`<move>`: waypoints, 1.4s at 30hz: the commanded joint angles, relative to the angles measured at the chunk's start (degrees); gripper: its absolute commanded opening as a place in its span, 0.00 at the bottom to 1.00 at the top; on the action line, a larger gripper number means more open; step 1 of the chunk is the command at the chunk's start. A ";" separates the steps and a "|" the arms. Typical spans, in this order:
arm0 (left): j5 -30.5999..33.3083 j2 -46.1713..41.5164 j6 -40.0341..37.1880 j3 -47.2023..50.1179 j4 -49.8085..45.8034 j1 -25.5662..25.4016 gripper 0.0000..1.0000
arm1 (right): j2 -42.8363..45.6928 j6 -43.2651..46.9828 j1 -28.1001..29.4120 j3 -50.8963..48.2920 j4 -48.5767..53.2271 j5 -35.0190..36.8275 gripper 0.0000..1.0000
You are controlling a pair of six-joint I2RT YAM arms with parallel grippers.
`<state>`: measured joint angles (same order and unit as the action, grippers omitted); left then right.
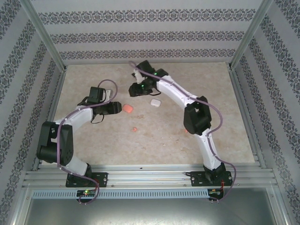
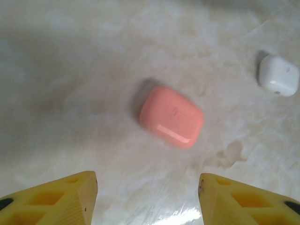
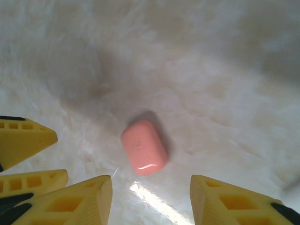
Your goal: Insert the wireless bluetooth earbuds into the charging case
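**Clerk:** Entry one: writing and labels?

**Keeper:** A faint mark is being shown on the lid of the coral charging case [image 2: 171, 117], too blurred to be read. A small dark dot is being shown on the lower edge of the white charging case [image 2: 278, 75]. Whether it is lettering cannot be told.

**Clerk:** Entry two: containers and contents?

**Keeper:** Both cases are being shown shut on the pale marbled table [image 1: 225, 140], so their contents cannot be told. In the left wrist view the coral case is being shown at frame centre. The white one is at the upper right, well apart from it.

**Clerk:** Entry three: earbuds?

**Keeper:** In the top view one coral earbud [image 1: 135, 128] is being shown loose on the table, just left of frame centre, below the coral case and apart from it. A second coral piece [image 1: 185, 131] is being shown right of centre, just beside the elbow of the right arm [image 1: 197, 117]. It is too small to be identified.

**Clerk:** Entry four: grippers?

**Keeper:** The left gripper [image 2: 147, 197] is being held apart at the bottom of its frame, with nothing being gripped and the coral case lying clear above the gap. The right gripper [image 3: 150, 199] is likewise being held apart, gripping nothing, with the coral case just above it. The left gripper's fingers [image 3: 23, 138] are being shown at the left edge of the right wrist frame.
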<state>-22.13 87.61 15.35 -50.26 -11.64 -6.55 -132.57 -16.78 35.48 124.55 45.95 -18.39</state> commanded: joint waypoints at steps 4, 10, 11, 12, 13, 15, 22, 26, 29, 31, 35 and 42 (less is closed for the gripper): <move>0.66 -7.44 2.42 7.96 -1.13 1.58 0.62 | -8.93 6.78 3.50 10.53 9.75 4.81 0.52; 0.62 -11.10 3.19 12.77 -1.06 2.14 0.64 | -14.06 8.97 5.28 15.78 12.47 6.19 0.66; 0.51 -11.41 3.23 13.11 -1.03 2.15 0.64 | -14.43 9.51 5.55 15.89 12.44 6.16 0.67; 0.44 -11.69 3.33 13.60 -0.93 2.25 0.64 | -14.79 10.03 5.91 15.98 12.37 6.10 0.68; 0.45 -12.00 3.72 13.99 -0.70 2.35 0.64 | -15.03 10.47 6.20 15.99 12.28 6.04 0.69; 0.42 -12.38 3.97 14.49 -0.16 2.41 0.64 | -15.50 11.50 6.76 16.07 12.23 5.93 0.70; 0.12 -12.38 4.42 14.84 -0.03 2.59 0.65 | -17.68 13.91 7.41 16.40 12.58 6.75 0.71; -0.11 -12.53 4.51 14.58 -0.39 2.62 0.65 | -19.40 14.76 7.52 17.63 13.52 7.36 0.71; -0.17 -12.60 4.27 14.19 -0.92 2.68 0.66 | -20.24 15.58 7.77 17.83 13.66 7.91 0.71; -0.09 -12.66 4.16 13.95 -1.32 2.76 0.65 | -20.68 16.26 8.03 17.92 13.71 8.28 0.71; 0.00 -12.86 3.77 13.33 -2.22 2.84 0.66 | -20.80 17.36 8.55 17.84 13.86 9.62 0.69; -0.03 -13.74 4.11 13.57 -2.45 3.20 0.66 | -20.09 18.97 8.88 17.74 12.87 7.80 0.63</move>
<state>-22.00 75.13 18.94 -36.12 -12.56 -4.38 -151.59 0.45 43.40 141.60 57.82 -9.50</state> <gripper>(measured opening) 0.658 0.631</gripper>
